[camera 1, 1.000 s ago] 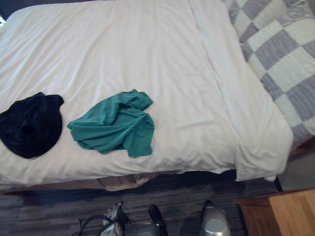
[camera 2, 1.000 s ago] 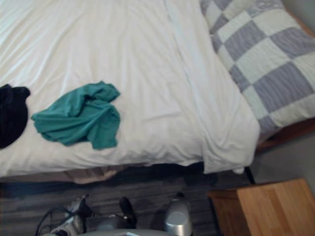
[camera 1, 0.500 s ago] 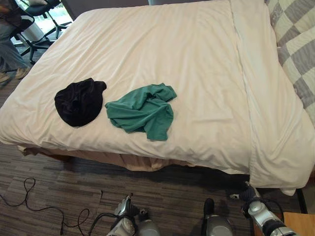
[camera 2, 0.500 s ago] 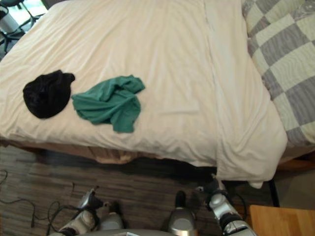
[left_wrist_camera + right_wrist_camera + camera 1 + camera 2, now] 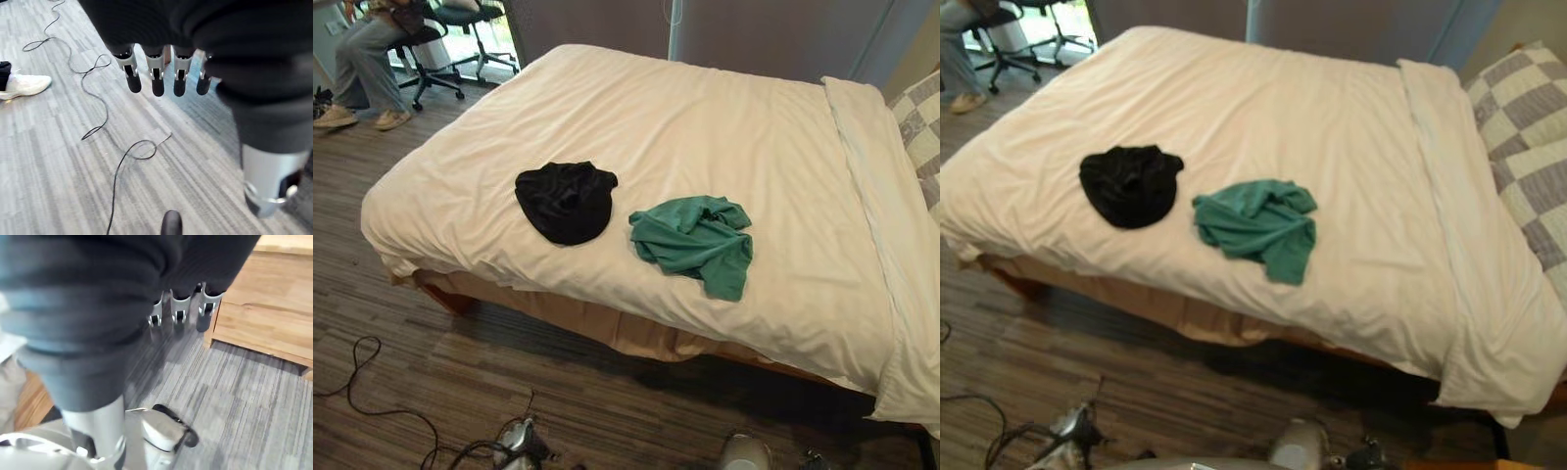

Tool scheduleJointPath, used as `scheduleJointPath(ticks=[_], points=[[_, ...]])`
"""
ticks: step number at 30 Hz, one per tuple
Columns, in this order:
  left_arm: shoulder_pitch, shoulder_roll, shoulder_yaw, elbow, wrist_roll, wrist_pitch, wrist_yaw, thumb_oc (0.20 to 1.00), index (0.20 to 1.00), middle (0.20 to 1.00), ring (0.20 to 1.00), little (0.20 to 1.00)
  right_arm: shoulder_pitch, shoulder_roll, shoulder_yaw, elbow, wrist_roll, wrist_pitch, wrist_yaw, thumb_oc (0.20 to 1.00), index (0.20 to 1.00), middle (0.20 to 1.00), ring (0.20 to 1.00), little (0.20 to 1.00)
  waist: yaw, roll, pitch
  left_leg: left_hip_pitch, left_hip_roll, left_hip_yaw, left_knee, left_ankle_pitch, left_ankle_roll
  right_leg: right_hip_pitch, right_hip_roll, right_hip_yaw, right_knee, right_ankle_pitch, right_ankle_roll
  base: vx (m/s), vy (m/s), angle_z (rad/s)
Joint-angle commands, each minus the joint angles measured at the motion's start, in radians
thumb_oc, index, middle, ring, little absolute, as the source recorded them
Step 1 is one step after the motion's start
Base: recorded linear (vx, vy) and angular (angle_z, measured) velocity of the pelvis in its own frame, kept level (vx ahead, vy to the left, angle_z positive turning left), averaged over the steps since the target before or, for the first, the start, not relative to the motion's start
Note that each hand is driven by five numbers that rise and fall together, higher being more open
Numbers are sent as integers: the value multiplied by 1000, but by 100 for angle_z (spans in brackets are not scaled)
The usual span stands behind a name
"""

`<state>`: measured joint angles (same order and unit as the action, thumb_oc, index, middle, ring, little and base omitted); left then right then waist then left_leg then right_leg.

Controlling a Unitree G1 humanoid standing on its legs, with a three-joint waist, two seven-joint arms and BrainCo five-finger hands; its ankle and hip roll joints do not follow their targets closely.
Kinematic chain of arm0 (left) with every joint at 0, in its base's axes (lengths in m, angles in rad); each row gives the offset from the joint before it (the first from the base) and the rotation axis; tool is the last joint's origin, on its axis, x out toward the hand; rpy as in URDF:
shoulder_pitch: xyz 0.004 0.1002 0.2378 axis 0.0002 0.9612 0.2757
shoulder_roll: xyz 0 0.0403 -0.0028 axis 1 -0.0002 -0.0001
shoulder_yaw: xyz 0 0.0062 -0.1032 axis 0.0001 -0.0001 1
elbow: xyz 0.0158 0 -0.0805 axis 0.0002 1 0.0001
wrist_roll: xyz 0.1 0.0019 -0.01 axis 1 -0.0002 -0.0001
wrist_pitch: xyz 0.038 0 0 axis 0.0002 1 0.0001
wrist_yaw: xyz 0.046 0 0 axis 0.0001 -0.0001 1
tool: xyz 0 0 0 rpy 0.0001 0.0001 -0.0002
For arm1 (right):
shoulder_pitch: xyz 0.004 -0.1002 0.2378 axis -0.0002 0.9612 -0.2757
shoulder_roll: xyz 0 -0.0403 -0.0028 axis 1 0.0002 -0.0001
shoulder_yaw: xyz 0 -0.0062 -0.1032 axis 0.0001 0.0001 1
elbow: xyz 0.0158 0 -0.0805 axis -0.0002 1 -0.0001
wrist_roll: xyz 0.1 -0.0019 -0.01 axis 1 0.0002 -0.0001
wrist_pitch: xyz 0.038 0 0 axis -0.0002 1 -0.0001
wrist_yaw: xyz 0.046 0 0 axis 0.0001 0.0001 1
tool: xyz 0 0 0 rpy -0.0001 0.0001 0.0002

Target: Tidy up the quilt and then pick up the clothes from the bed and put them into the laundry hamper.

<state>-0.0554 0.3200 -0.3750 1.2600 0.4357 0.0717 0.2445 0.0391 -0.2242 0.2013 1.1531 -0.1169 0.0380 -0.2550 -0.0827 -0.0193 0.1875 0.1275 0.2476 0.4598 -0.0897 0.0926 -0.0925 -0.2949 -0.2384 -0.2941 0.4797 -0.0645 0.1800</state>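
The left hand (image 5: 155,68) is seen in its wrist view hanging above the grey striped floor (image 5: 58,161), its silver dark-tipped fingers (image 5: 157,81) straight and relaxed, with nothing held. The right hand (image 5: 181,308) is likewise seen in its wrist view with its fingers hanging loose and empty, above the same kind of floor and just beside a light wooden piece of furniture (image 5: 264,318). In the head views, a smooth cream-white quilt (image 5: 705,127) is spread flat over the bed. On the quilt, near the edge closest to the robot, a crumpled black garment (image 5: 566,201) lies to the left and a crumpled teal-green garment (image 5: 695,240) lies just beside it to the right; the two are apart. A grey-and-white checked pillow (image 5: 1528,147) is seen at the right end of the bed. At the far left, a seated person's legs (image 5: 362,78) and a black wheeled office chair (image 5: 431,49) are seen.
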Motion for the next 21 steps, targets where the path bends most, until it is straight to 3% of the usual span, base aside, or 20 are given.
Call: scheduleJointPath(ticks=[1, 2, 3, 4, 5, 6, 7, 8, 10, 12, 13, 14, 15, 16, 17, 18, 19, 21], points=[[-47, -13, 34, -21, 19, 8, -13, 1000, 1000, 1000, 1000, 1000, -85, -16, 31, -24, -10, -8, -7, 1000, 1000, 1000, 1000, 1000, -57, -5, 113, 38, -104, 5, 25, -172, -8, 49, 128, -19, -177, 4, 7, 250, 158, 32], [-42, -30, 29, -23, 12, -16, 0, 1000, 1000, 1000, 1000, 1000, -84, -28, 52, -35, -23, -12, -5, 1000, 1000, 1000, 1000, 1000, -43, -1, 108, 0, -136, -7, 190, -247, 5, 159, 100, -93, -297, -41, -61, 250, 156, 47], [-42, -30, 29, -23, 12, -16, 0, 1000, 1000, 1000, 1000, 1000, -84, -28, 52, -35, -23, -12, -5, 1000, 1000, 1000, 1000, 1000, -44, 0, 108, -1, -134, -8, 193, -249, 5, 160, 101, -95, -298, -41, -61, 224, 88, 55], [-48, -41, 27, -45, -8, -27, 13, 1000, 1000, 1000, 1000, 1000, -108, -49, 68, -56, -37, -15, -3, 1000, 1000, 1000, 1000, 1000, -58, 8, 115, -46, -124, 16, 328, -265, -24, 172, 116, -43, -326, -47, -82, 132, 51, 41], [-64, -36, 29, -69, -15, -34, 63, 1000, 1000, 1000, 1000, 1000, -152, -61, 128, -49, -96, -4, -21, 1000, 1000, 1000, 1000, 1000, -27, 2, 148, -147, -47, 43, 584, -170, -107, 236, 103, -34, -391, -62, -111, 129, 36, 5], [-66, -35, 29, -68, -15, -33, 64, 1000, 1000, 1000, 1000, 1000, -155, -59, 128, -47, -97, -5, -21, 1000, 1000, 1000, 1000, 1000, -25, 7, 151, -153, -33, 41, 602, -176, -113, 239, 114, -33, -396, -61, -116, 54, 14, -77], [-91, -24, 21, -91, -13, -29, 96, 1000, 1000, 1000, 1000, 1000, -168, -66, 152, -33, -124, -1, -30, 1000, 1000, 1000, 1000, 1000, -7, 1, 172, -202, -15, 23, 691, -136, -150, 250, 114, -17, -413, -60, -130, 17, 48, -105], [-105, -24, 10, -117, -6, -33, 116, 1000, 1000, 1000, 1000, 1000, -175, -74, 150, -30, -130, -2, -43, 1000, 1000, 1000, 1000, 1000, -4, 4, 180, -231, -4, 7, 719, -127, -153, 263, 105, -24, -440, -53, -122, 51, 174, -87], [-125, -28, -20, -160, 25, -42, 135, 1000, 1000, 1000, 1000, 1000, -184, -72, 131, -29, -116, -1, -50, 1000, 1000, 1000, 1000, 1000, -22, 21, 176, -230, 30, 0, 628, -138, -137, 267, 82, -6, -471, -39, -91, 96, 374, -28], [-134, -42, -54, -184, 60, -58, 119, 1000, 1000, 1000, 1000, 1000, -190, -73, 119, -31, -113, 0, -47, 1000, 1000, 1000, 1000, 1000, -41, 35, 152, -171, 29, 23, 403, -155, -109, 259, 37, 26, -491, -17, -46, 148, 569, -24], [-143, -48, -70, -196, 71, -66, 115, 1000, 1000, 1000, 1000, 1000, -190, -69, 115, -35, -110, -4, -48, 1000, 1000, 1000, 1000, 1000, -50, 46, 141, -156, 38, 8, 286, -139, -106, 253, 19, 43, -497, -4, -26, 187, 864, -47], [-158, -57, -92, -204, 76, -73, 110, 1000, 1000, 1000, 1000, 1000, -182, -68, 113, -45, -115, -10, -49, 1000, 1000, 1000, 1000, 1000, -54, 60, 118, -115, 81, -28, 82, -29, -112, 235, -21, 81, -514, 26, -2, 130, 642, -42], [-158, -58, -93, -204, 76, -73, 110, 1000, 1000, 1000, 1000, 1000, -181, -68, 113, -46, -115, -9, -49, 1000, 1000, 1000, 1000, 1000, -52, 60, 117, -111, 79, -25, 74, -24, -113, 234, -21, 82, -515, 27, -2, 207, 817, -55], [-173, -66, -124, -205, 78, -84, 105, 1000, 1000, 1000, 1000, 1000, -175, -70, 125, -60, -126, -18, -49, 1000, 1000, 1000, 1000, 1000, -39, 57, 99, -101, 124, -133, 36, 2, -128, 237, -49, 133, -516, 32, 18, 203, 585, -47], [-179, -75, -143, -203, 84, -88, 104, 1000, 1000, 1000, 1000, 1000, -176, -69, 125, -62, -129, -21, -50, 1000, 1000, 1000, 1000, 1000, -33, 55, 91, -96, 132, -182, 55, -7, -141, 240, -65, 151, -515, 38, 30, 195, 584, -57], [-180, -75, -144, -203, 84, -88, 104, 1000, 1000, 1000, 1000, 1000, -176, -69, 124, -62, -129, -21, -50, 1000, 1000, 1000, 1000, 1000, -32, 55, 90, -100, 132, -182, 56, -5, -140, 237, -64, 152, -515, 41, 29, 141, 372, -63], [-181, -84, -167, -205, 92, -93, 97, 1000, 1000, 1000, 1000, 1000, -169, -64, 126, -67, -132, -23, -46, 1000, 1000, 1000, 1000, 1000, -25, 51, 81, -101, 121, -241, 88, -30, -142, 250, -79, 166, -511, 43, 43, 149, 371, -74], [-191, -99, -197, -206, 108, -97, 79, 1000, 1000, 1000, 1000, 1000, -158, -50, 121, -74, -153, -21, -38, 1000, 1000, 1000, 1000, 1000, -29, 37, 57, -93, 89, -248, 101, -95, -127, 263, -128, 161, -487, 61, 70, 180, 619, -48]])
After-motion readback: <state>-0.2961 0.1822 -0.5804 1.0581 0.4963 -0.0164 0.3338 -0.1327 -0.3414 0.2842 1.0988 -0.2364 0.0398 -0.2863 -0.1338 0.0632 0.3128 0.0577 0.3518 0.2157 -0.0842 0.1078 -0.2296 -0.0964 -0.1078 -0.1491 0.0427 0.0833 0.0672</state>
